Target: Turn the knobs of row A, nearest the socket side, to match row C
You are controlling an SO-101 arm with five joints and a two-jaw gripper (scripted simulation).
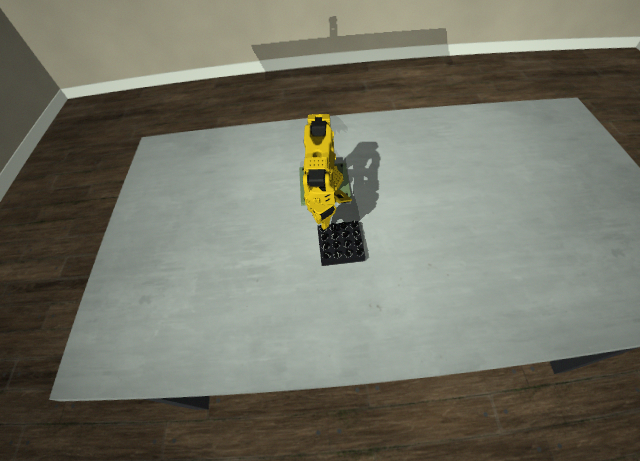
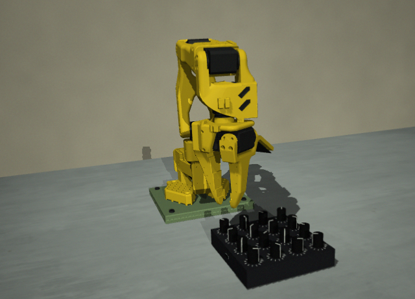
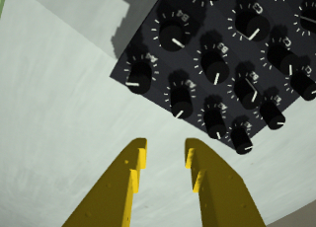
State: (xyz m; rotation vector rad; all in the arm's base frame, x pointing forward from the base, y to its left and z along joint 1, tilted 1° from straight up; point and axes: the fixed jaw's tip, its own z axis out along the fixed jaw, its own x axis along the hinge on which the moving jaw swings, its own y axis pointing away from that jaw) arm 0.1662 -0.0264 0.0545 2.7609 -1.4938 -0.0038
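The black knob box (image 1: 343, 243) sits on the grey table top just in front of the arm's base. It carries a grid of black knobs with white pointer lines, seen closely in the exterior view (image 2: 273, 247) and in the wrist view (image 3: 224, 49). A small slot (image 2: 227, 255) shows on the box's left front side. My yellow gripper (image 2: 227, 202) hangs pointing down above the table, raised behind the box's near edge and apart from the knobs. In the wrist view the fingers stand close together with nothing between them, short of the box's corner.
The arm stands on a green base plate (image 2: 198, 205) right behind the box. The arm's shadow falls on the table beside the box. The table top ends at a dark wooden floor (image 1: 310, 430) on all sides.
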